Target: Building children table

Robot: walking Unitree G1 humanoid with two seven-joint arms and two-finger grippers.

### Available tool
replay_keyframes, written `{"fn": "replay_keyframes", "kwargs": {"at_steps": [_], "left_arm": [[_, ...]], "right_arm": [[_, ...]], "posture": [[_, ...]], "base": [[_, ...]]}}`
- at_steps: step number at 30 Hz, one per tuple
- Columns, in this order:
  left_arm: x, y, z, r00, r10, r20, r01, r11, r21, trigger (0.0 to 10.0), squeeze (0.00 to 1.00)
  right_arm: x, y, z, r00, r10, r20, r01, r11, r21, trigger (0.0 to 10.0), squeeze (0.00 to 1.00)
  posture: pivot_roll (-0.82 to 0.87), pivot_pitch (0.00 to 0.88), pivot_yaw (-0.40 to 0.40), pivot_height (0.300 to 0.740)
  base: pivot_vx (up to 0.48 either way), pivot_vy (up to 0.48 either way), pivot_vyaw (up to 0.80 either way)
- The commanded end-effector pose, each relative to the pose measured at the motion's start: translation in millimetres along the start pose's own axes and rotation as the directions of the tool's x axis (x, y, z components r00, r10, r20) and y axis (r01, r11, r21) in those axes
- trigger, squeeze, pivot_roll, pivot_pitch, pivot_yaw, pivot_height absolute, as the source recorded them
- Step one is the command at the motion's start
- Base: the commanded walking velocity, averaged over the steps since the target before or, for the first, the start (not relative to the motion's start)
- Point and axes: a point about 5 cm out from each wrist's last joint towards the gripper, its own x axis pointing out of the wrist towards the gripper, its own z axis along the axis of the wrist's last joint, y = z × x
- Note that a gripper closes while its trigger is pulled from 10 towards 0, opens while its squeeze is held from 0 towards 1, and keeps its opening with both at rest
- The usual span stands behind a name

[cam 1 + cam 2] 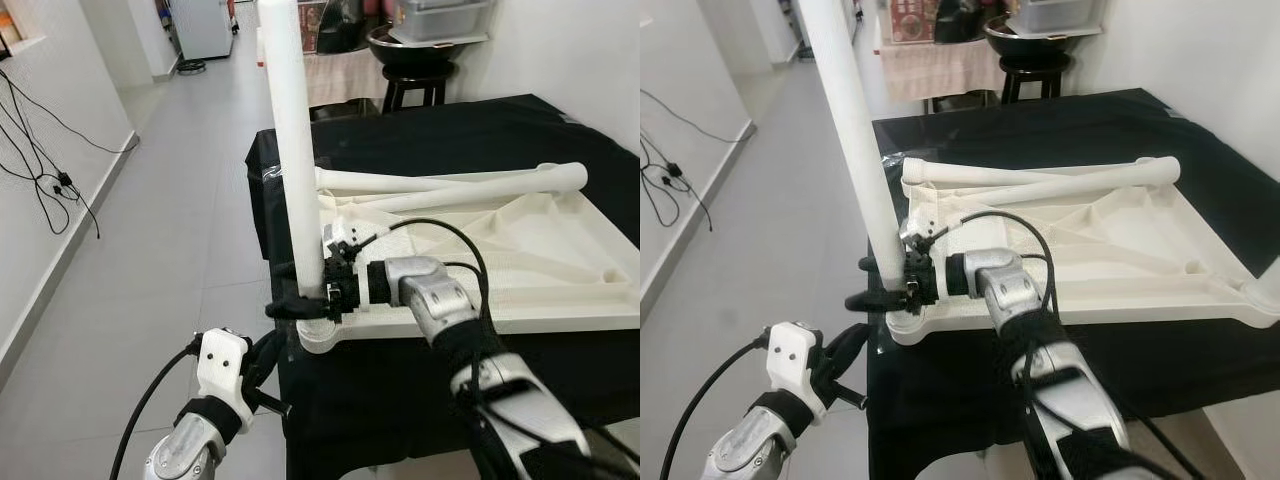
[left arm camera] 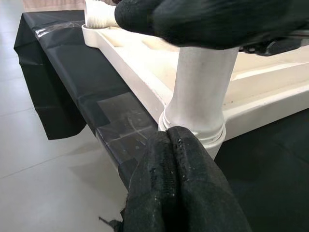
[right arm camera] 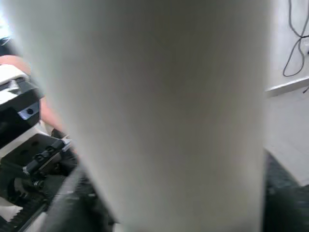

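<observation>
The table [image 1: 520, 260] lies upside down on a black cloth [image 1: 450, 130], and one leg [image 1: 295, 150] already stands upright in the corner socket [image 1: 325, 335] nearest to the robot. The right gripper [image 1: 300, 303] has its two black fingers closed around the low part of this leg, just above the socket, and they pinch it from both sides. The left gripper [image 1: 268, 375] is a little lower, at the edge of the cloth near the same corner. In the left wrist view its fingers [image 2: 183, 183] are pressed together with nothing between them, and their tips almost touch the collar of the socket.

By my judgement the task is at a middle stage. Two legs are in their sockets, but the pictures do not tell if they are fully seated or tight. Two other legs [image 1: 470, 185] lie flat and crossed on the far side of the table, not yet mounted. The fourth leg stands in the near right corner socket, only partly in view.

All table parts are of smooth, matte, cream-white plastic. The legs are long round tubes, slightly narrower to one end. The underside of the table is a shallow tray with raised ribs and a rounded socket at the corners. The cloth is thin, dark and a little glossy, with tape on its near corner. The floor [image 1: 170, 200] is of pale grey tiles.
</observation>
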Motion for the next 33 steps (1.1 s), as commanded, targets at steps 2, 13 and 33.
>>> {"fn": "replay_keyframes", "kwargs": {"at_steps": [2,13,33], "left_arm": [[-1.1,0.8,-5,1.000,0.007,-0.022,-0.007,1.000,-0.015,10.0,0.00],[-3.9,0.3,-4,1.000,0.009,-0.017,-0.010,1.000,-0.015,10.0,0.00],[-3.3,4.3,-5,1.000,0.008,-0.023,-0.009,1.000,-0.020,10.0,0.00]], "right_arm": [[10.5,3.6,-6,0.999,0.039,-0.008,-0.039,0.999,0.014,0.0,0.00],[-4.8,-6.7,-44,0.727,-0.683,-0.070,0.684,0.712,0.158,0.0,0.00],[21.1,38.3,-32,0.864,-0.502,0.030,0.490,0.854,0.174,10.0,1.00]], "posture": [[0.03,0.024,0.032,0.740],[0.00,0.049,0.018,0.740],[0.01,0.034,0.050,0.740]], "base": [[0.000,0.000,0.00],[0.000,0.000,0.00],[0.000,0.000,0.00]]}}
